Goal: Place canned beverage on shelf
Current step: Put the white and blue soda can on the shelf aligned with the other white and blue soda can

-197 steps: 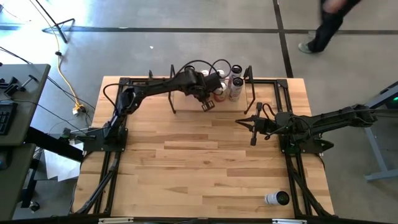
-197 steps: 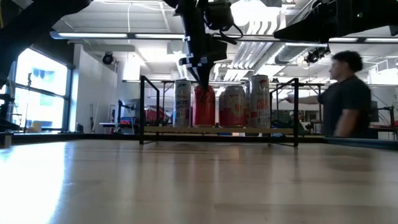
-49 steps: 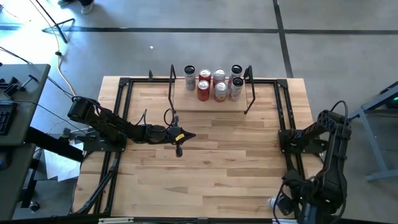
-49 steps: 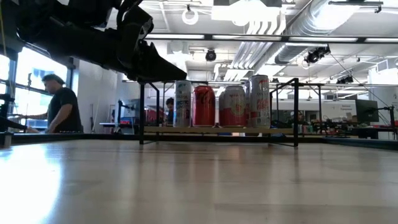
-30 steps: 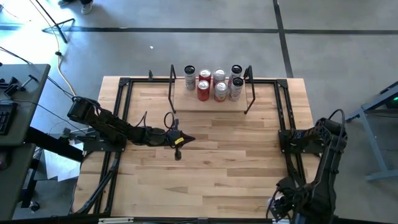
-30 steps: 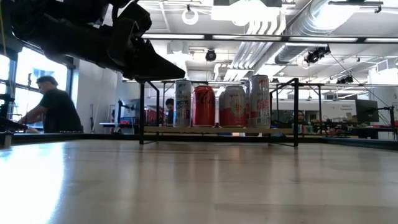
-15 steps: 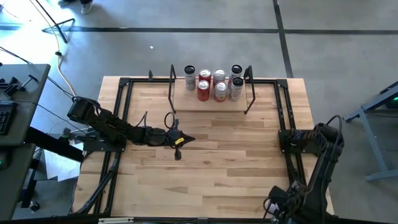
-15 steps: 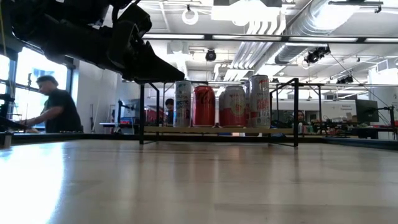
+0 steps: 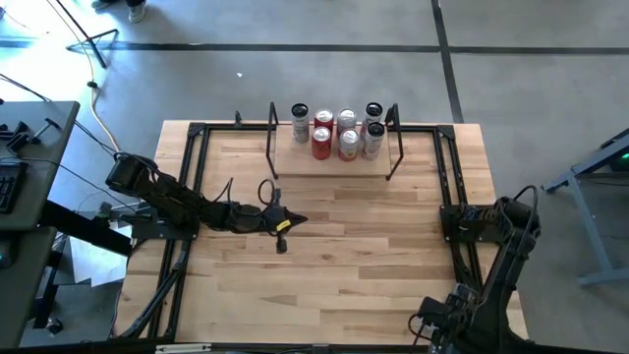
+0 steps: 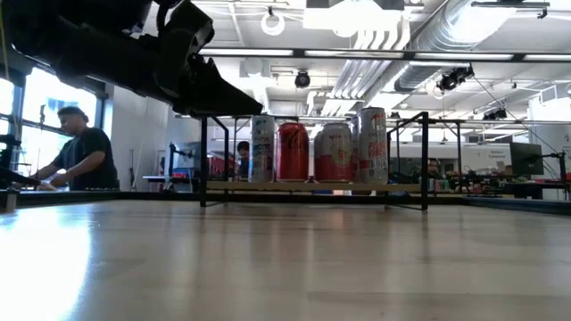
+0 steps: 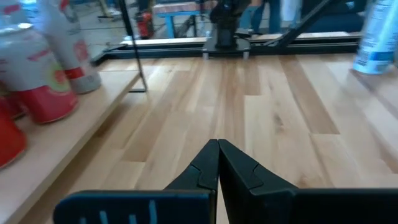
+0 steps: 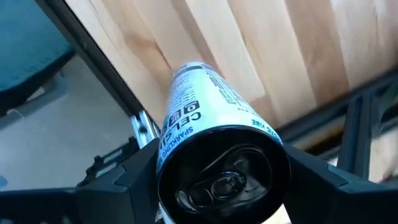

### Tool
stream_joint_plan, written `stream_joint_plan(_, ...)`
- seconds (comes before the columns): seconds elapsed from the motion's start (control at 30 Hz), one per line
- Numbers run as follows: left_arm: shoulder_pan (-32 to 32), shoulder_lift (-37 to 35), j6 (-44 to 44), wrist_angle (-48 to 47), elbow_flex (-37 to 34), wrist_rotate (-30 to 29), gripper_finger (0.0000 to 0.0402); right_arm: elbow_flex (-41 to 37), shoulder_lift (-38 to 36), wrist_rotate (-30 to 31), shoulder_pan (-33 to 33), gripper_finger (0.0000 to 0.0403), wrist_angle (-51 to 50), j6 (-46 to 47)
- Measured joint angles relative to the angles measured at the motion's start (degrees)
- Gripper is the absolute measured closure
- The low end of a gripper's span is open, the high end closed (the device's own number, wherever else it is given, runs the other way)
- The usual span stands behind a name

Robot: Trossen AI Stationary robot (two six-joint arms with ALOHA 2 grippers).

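White canned beverage [image 12: 217,155] upright at the near right corner of the table [image 9: 324,265], clamped between the fingers of the right gripper [image 9: 437,324]. Stay closed on the can while lifting, and keep it upright. Carry high enough to clear the black end frame [image 9: 393,147], then lower onto bare board of the shelf [image 9: 334,162] at the far edge, on the near side of the seven cans [image 9: 335,133] standing there. Avoid nudging those. Left gripper [image 9: 280,224], tips pressed together, empty, hovering left of the table's middle: probably clear of the path, best left parked.
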Motion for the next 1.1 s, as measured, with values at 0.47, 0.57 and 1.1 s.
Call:
stream_joint_plan(0.47, -11.24, -0.07, 0.09, -4.52, 0.00, -19.86, 0.0401, -0.04, -5.34, 5.30, -18.90, 0.0159, 0.78, -20.97)
stream_joint_plan(0.57, -13.99, -0.11, 0.15, -5.34, 0.00, -23.23, 0.0402, -0.04, -5.33, 4.96, -25.98, 0.0159, 1.76, -28.80)
stream_joint_plan(1.1, -17.44, -15.15, -10.35, -6.89, -11.83, -24.21, 0.0402, 16.05, 2.49, 6.14, -55.74, 0.0159, 12.77, -62.49)
